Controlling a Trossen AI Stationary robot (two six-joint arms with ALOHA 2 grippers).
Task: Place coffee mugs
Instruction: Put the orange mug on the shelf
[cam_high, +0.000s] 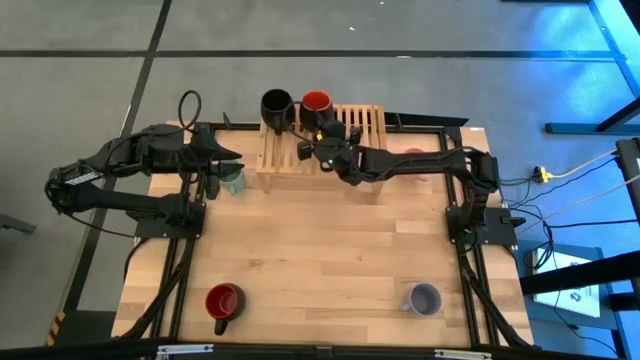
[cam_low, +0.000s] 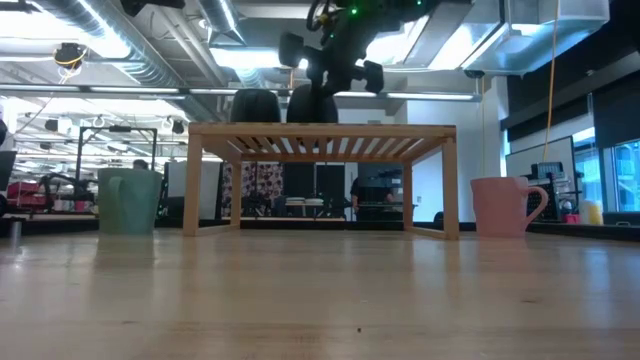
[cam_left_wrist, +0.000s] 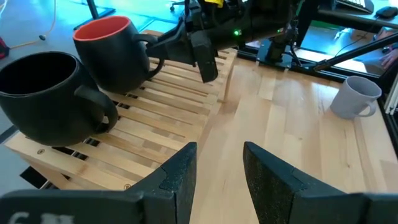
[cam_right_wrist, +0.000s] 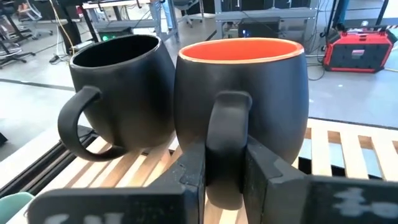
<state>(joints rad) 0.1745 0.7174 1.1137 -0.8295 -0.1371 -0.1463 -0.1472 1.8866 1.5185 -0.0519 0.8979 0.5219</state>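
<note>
Right gripper (cam_right_wrist: 225, 163) pinches the handle of the round orange-lined black ceramic mug (cam_right_wrist: 249, 106) on the slatted wooden rack (cam_high: 350, 125), with the all-black mug (cam_right_wrist: 121, 87) beside it.

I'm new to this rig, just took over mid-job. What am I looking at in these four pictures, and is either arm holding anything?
Two dark robot arms work at a wooden table. One picture looks straight down, one sits at table height, and two ride on the wrists. The right end effector is shut on the handle of the orange-lined mug, which stands on the slatted rack beside the black mug. The left end effector is open and empty, near the green mug. The pink mug, dark red mug and grey mug wait on the table.
</note>
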